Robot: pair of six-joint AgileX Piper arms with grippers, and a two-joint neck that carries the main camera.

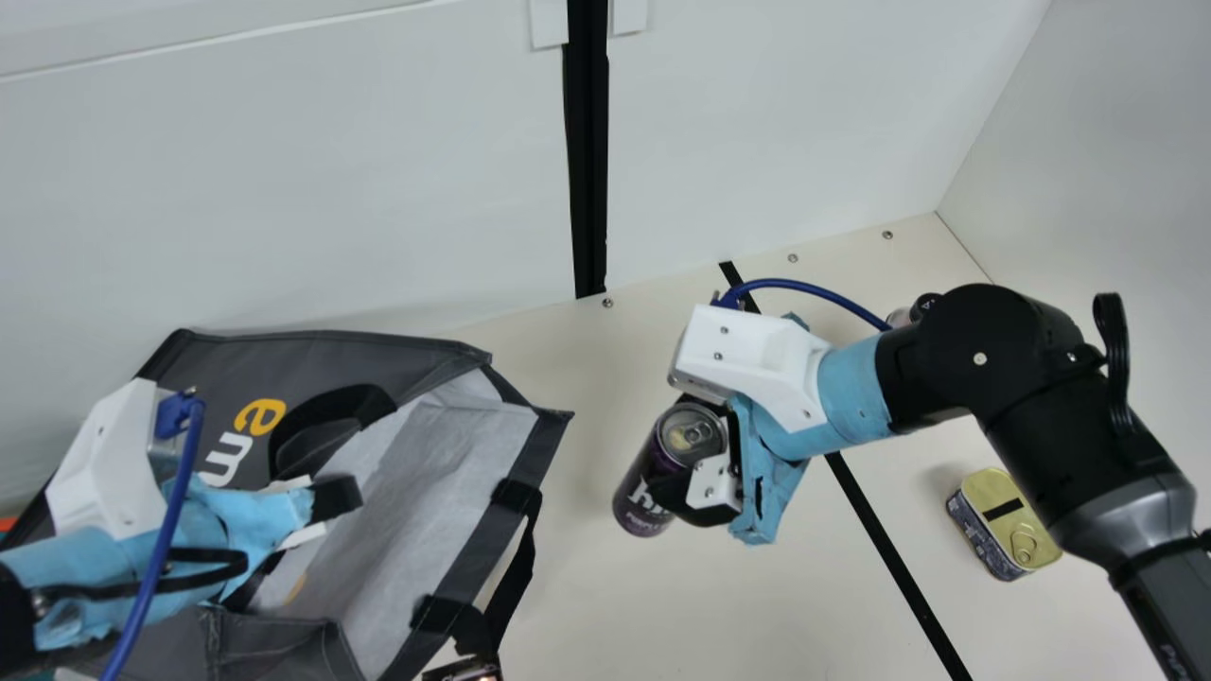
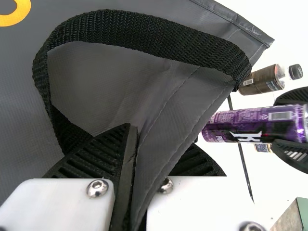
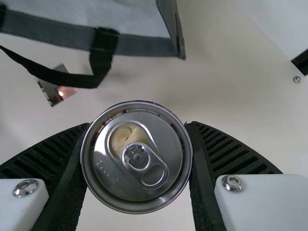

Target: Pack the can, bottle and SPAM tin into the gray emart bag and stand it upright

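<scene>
Your left gripper [image 2: 156, 139], clamped on the gray emart bag [image 1: 454, 454]: hold its mouth wide. SPAM tin [image 1: 1003, 520], on the table [image 1: 596, 605]. Can [image 1: 651, 473], tilted beside the bag, clamped in your right gripper [image 3: 140, 123]: clear the loose strap [image 1: 516, 572], then release deep inside. Bottle [image 2: 262, 81], farther off.

The ribbed fingers [image 3: 224, 149] pressed the can [image 3: 137, 166] from both sides, its silver lid and ring tab facing the camera. Beyond it, the gray bag's [image 3: 139, 45] dark-trimmed edge and looped black strap [image 3: 99, 62] showed above the pale bench [image 3: 231, 101].
</scene>
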